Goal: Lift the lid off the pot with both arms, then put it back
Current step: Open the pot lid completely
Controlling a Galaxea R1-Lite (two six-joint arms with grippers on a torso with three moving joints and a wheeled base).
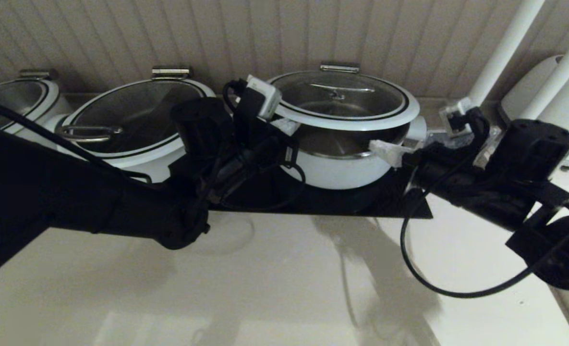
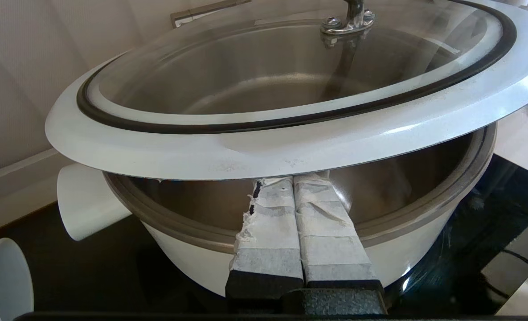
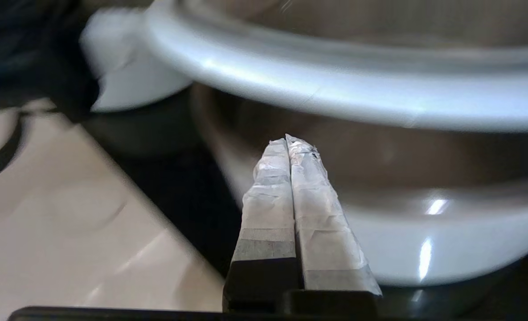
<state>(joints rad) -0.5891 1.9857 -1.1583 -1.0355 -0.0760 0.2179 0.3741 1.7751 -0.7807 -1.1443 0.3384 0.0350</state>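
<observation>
Beige counter (image 1: 274,278) carries a black mat, on which sits the deep round white pot with steel lining (image 1: 342,166), toward the far right. The round glass lid with white rim and steel bar handle (image 1: 344,103) is tilted above the pot, near edge raised, far edge down by the hinge clip. Left claw (image 2: 296,180) is pressed closed, gripping nothing, tips wedged under the lid's left rim, touching its underside. Right claw (image 3: 291,141) is also closed and empty, just below the right rim; contact unclear. Key relation: the lid lies above and between both claws, left nearer.
</observation>
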